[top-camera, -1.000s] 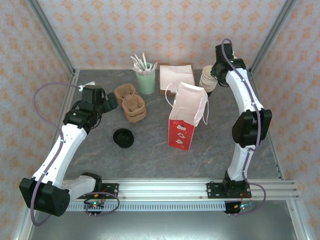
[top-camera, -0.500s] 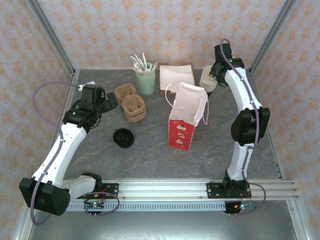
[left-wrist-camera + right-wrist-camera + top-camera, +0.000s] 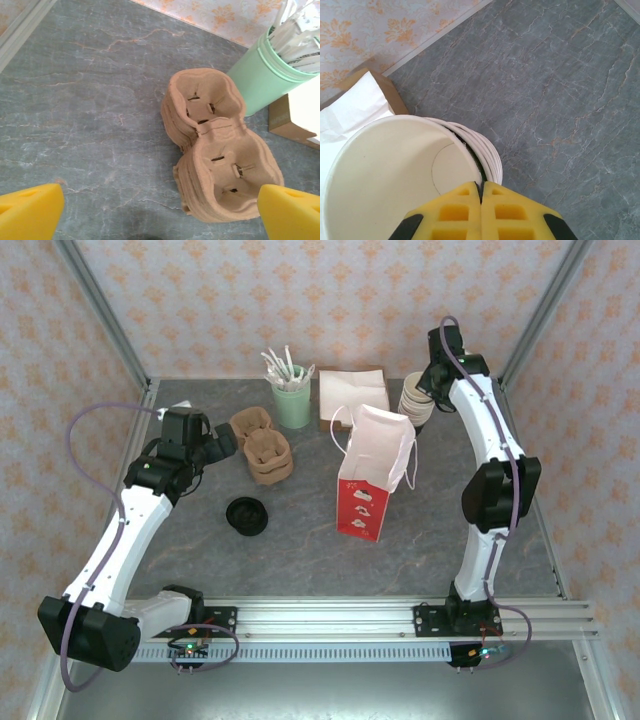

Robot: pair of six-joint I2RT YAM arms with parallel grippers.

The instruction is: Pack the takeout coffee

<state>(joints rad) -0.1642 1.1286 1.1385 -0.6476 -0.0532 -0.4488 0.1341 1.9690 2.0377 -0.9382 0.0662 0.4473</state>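
Note:
The takeout coffee cup (image 3: 385,175), cream-white inside, sits nested on top of a stack of like cups (image 3: 414,400) at the back right of the table. My right gripper (image 3: 481,186) is shut on the cup's near wall, one finger inside the rim and one outside. A dark green sliver of the cup's outside shows by the fingertips. In the top view the right gripper (image 3: 431,380) hangs over the stack. My left gripper (image 3: 160,220) is open above the table, just left of the brown pulp cup carriers (image 3: 215,150), holding nothing.
A red and white paper bag (image 3: 372,475) stands open mid-table. A black lid (image 3: 246,515) lies front left. A mint-green cup of white utensils (image 3: 292,405) and a brown box of napkins (image 3: 352,395) stand at the back. Metal frame posts flank the table.
My right gripper's fingers have closed onto the cup's wall. Both arms have hardly moved.

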